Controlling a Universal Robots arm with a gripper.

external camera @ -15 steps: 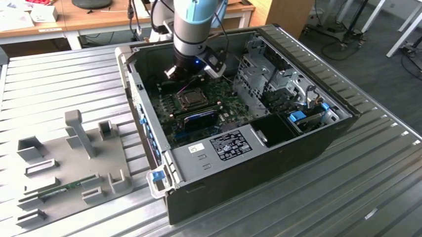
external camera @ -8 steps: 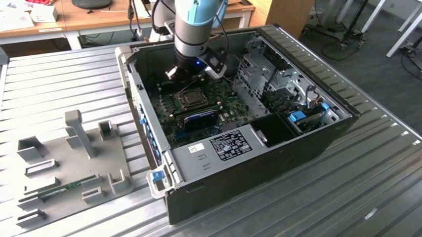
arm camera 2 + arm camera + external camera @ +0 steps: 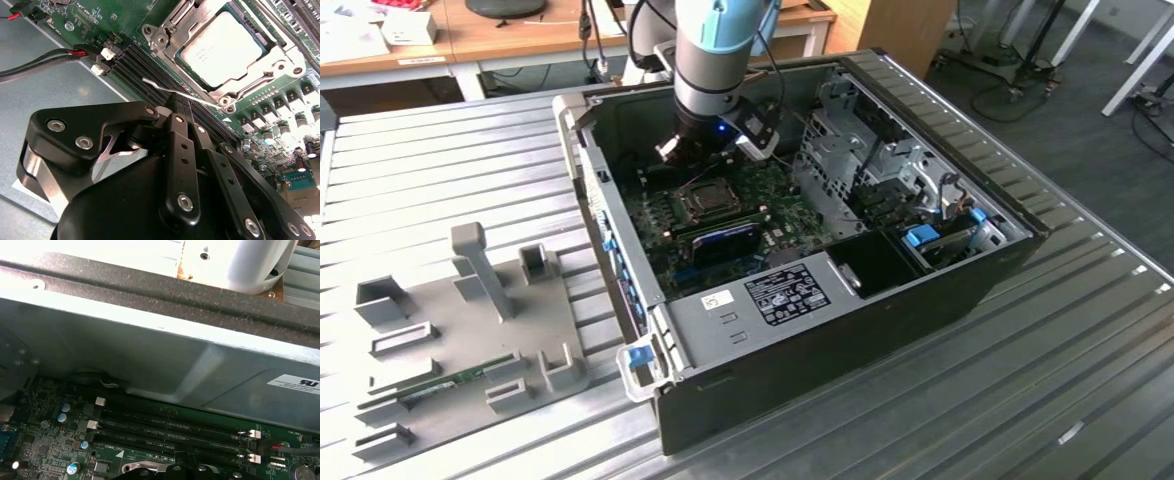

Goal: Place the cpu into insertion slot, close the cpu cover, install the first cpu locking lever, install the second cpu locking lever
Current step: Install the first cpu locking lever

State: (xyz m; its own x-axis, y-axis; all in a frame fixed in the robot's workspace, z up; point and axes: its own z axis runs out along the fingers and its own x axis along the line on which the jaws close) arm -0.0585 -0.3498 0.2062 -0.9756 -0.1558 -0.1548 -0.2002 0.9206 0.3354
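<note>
Slatted metal table [image 3: 440, 140] is supporting an open case [image 3: 1014, 250]. Inside, the cpu [image 3: 222, 47] is sitting in the insertion slot [image 3: 268, 44], with the cpu cover [image 3: 290, 59] lying closed over it. The gripper [image 3: 181, 102], clenched and empty, is hovering just beside a thin lever [image 3: 162, 84].

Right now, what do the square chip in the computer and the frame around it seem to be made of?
The cpu looks capped in dull grey metal: matte, pale, only softly reflecting. The cpu cover around it seems brighter bare metal, perhaps stamped steel, judging by its silvery glints and thin edges. The circuit board beneath looks like green laminate.
</note>
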